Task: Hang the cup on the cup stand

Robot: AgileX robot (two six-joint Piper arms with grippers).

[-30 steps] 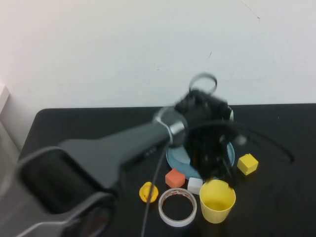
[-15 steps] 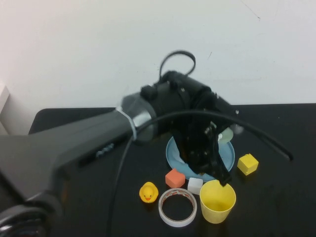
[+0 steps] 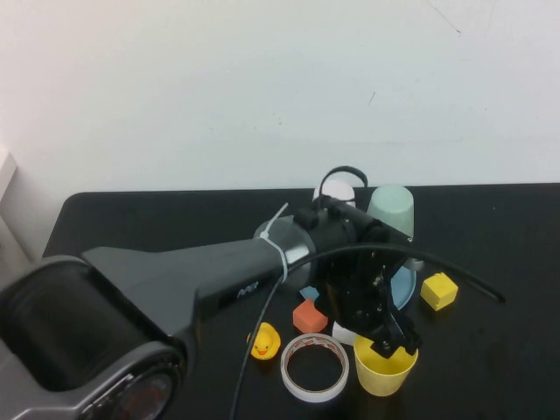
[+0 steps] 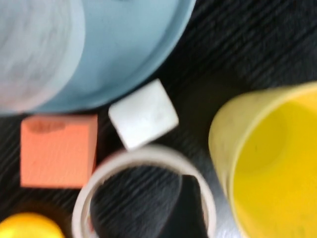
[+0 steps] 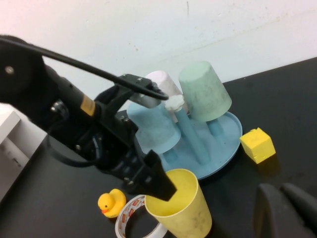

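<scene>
step: reaching to grasp | left gripper point(image 3: 389, 337) at cup point(image 3: 385, 367) rim, jaws spread, empty | right gripper point(image 5: 285, 208) shut, away from cup | next: close, lift to stand point(image 5: 225, 144)

Even bright light; left wrist view blurred.

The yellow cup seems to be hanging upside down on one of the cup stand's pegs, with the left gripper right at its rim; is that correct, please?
Not quite. The yellow cup stands upright, mouth up, on the table beside the cup stand, not on a peg, as the right wrist view shows. The left gripper is indeed at its rim. The right gripper stays parked, shut.
</scene>
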